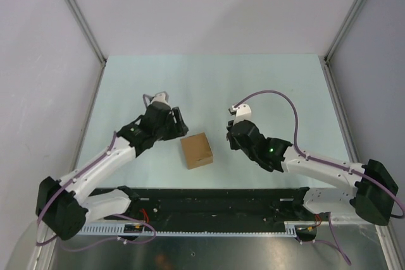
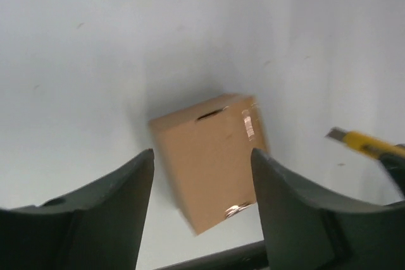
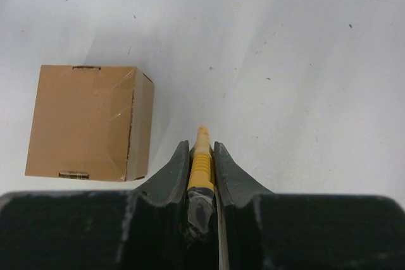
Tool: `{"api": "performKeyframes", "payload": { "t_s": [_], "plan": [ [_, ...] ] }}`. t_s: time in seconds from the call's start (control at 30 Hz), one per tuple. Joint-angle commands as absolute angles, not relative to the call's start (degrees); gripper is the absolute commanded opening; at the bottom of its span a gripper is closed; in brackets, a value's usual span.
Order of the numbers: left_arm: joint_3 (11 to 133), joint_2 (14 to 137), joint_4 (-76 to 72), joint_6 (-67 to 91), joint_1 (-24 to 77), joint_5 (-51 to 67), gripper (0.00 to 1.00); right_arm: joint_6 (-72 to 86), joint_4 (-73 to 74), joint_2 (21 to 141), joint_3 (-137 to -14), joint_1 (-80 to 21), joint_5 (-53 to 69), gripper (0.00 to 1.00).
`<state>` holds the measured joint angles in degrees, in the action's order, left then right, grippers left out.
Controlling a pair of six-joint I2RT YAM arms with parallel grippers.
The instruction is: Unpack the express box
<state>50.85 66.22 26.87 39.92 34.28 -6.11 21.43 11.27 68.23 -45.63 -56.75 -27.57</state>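
The express box (image 1: pixel 197 150) is a small brown cardboard cube resting on the pale table between the two arms, flaps closed with clear tape. In the left wrist view the express box (image 2: pixel 209 156) looks slightly blurred and tilted beyond the fingers. My left gripper (image 1: pixel 180 128) hangs just left of the box with its jaws open (image 2: pixel 202 153) and nothing held. My right gripper (image 1: pixel 231 134) sits to the right of the box, shut (image 3: pixel 201 145) on a yellow-and-black utility knife (image 3: pixel 201 156), whose tip points forward past the box (image 3: pixel 82 121). The knife (image 2: pixel 364 142) also shows at the left wrist view's right edge.
White walls with metal rails (image 1: pixel 79 20) enclose the table (image 1: pixel 266 80) on three sides. A black strip (image 1: pixel 215 203) with the arm bases runs along the near edge.
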Motion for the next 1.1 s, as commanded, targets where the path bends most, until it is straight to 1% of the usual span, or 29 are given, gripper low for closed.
{"api": "performKeyframes", "payload": {
  "t_s": [0.0,0.07,0.17,0.2,0.3,0.4,0.47,0.5,0.7,1.07],
  "plan": [
    [45.1,62.9,29.1,40.6,33.8,-13.9,0.71,22.8,7.6,68.7,-45.3,-56.0,-27.0,0.0],
    [44.0,64.3,29.3,41.1,33.8,-14.0,0.7,22.8,7.6,69.3,-45.4,-55.7,-27.2,0.0],
    [42.1,68.0,29.3,43.1,33.3,-16.9,0.53,22.9,7.6,69.9,-45.3,-55.4,-27.2,0.0],
    [41.5,68.6,29.2,44.0,32.8,-17.1,0.44,22.9,7.6,70.0,-45.3,-55.4,-27.2,0.0],
    [40.3,71.9,28.3,44.0,31.0,-14.5,0.36,22.7,7.4,70.2,-45.3,-55.3,-26.7,0.0],
    [41.7,75.7,25.5,41.6,30.9,-9.5,0.33,22.8,7.4,70.4,-45.3,-55.2,-26.5,0.0],
    [42.9,77.4,23.0,40.3,30.9,-7.4,0.32,22.8,7.5,70.5,-45.3,-55.1,-26.5,0.0],
    [43.3,77.8,22.2,38.7,30.9,-5.9,0.3,22.8,7.6,70.4,-45.3,-55.1,-26.7,0.0],
    [46.6,81.1,18.7,32.0,30.9,-4.0,0.25,22.6,8.4,69.1,-45.3,-55.4,-28.4,0.0],
    [53.9,89.6,13.5,25.4,31.1,6.9,0.22,23.3,9.9,68.6,-45.3,-55.8,-29.7,0.0]
  ]
}}
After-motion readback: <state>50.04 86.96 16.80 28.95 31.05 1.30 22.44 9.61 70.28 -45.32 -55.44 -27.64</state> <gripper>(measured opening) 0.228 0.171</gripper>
